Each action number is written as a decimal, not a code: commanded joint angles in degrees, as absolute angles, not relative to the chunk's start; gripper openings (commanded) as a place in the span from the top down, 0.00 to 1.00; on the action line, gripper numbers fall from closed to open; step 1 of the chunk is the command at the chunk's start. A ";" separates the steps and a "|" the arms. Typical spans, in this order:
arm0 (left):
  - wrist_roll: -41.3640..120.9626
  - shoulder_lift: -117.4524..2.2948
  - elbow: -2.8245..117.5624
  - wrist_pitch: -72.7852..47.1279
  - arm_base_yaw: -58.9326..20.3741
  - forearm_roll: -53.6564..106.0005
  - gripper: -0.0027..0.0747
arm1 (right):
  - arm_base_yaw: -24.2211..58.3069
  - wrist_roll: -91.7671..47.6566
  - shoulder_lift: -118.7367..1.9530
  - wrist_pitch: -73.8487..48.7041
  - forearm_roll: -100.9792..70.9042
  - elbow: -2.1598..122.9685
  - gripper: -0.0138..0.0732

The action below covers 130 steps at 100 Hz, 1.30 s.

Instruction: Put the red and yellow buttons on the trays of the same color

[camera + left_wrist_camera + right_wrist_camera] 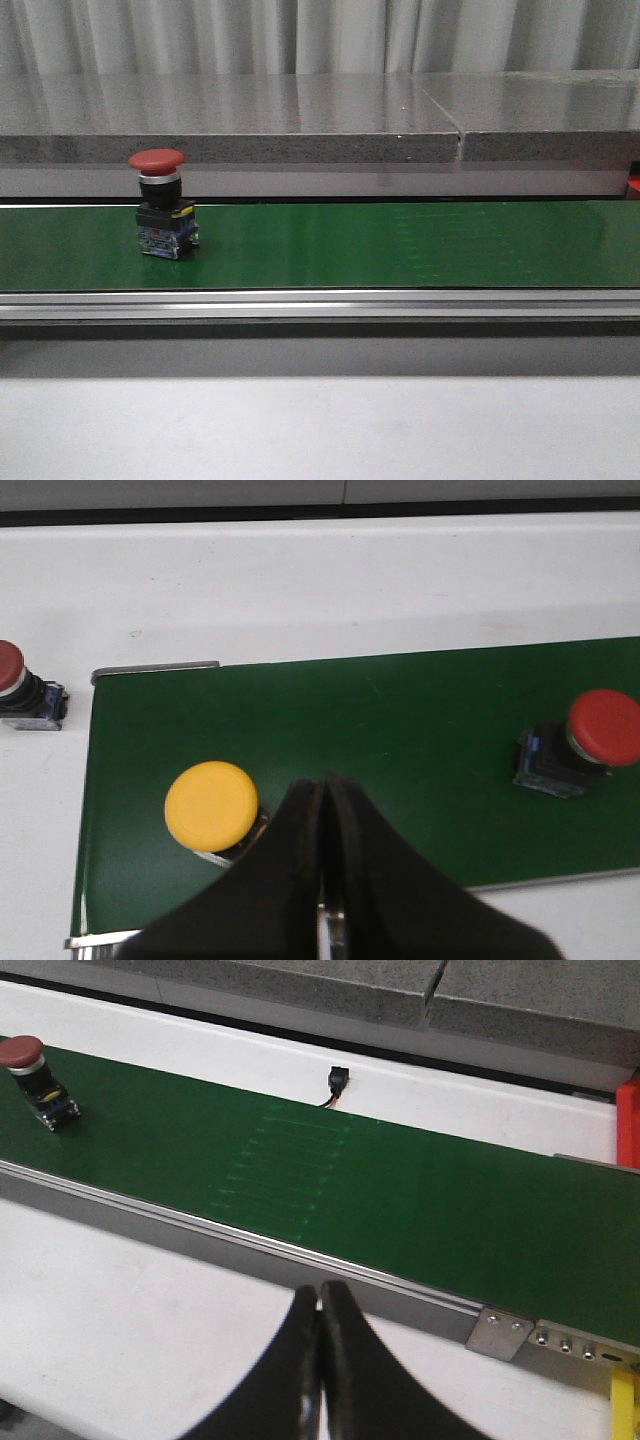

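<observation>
A red button stands upright on the green belt at the left; the right wrist view shows it far off. In the left wrist view a yellow button and a red button stand on the belt, and another red button stands off the belt on the white table. My left gripper is shut and empty, well above the level of the belt. My right gripper is shut and empty over the white table in front of the belt. Neither gripper shows in the front view.
A grey stone ledge runs behind the belt. A metal rail borders its front. A red piece shows at the belt's far right end and a yellow strip near its front corner. A small black connector lies behind the belt.
</observation>
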State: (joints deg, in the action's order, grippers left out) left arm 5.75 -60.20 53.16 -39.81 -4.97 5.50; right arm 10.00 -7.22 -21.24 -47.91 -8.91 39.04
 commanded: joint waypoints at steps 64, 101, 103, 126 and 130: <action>5.73 -27.91 38.79 -38.06 -6.64 8.02 0.99 | 17.09 -7.27 -33.01 -44.15 -11.11 41.58 0.96; 5.73 -25.58 37.46 -38.64 -6.64 7.39 0.99 | 24.46 -7.32 -53.82 -44.20 -11.08 55.81 0.73; 5.73 -25.58 37.46 -38.64 -6.64 7.39 0.99 | 24.68 -7.32 -55.13 -44.29 -11.08 56.42 0.67; 5.73 -25.58 37.46 -38.64 -6.64 7.39 0.99 | 26.69 -7.32 -68.05 -47.37 -11.19 66.33 0.15; 5.73 -25.58 37.46 -38.64 -6.64 7.39 0.99 | 27.01 -7.32 -69.87 -47.87 -11.19 68.10 0.14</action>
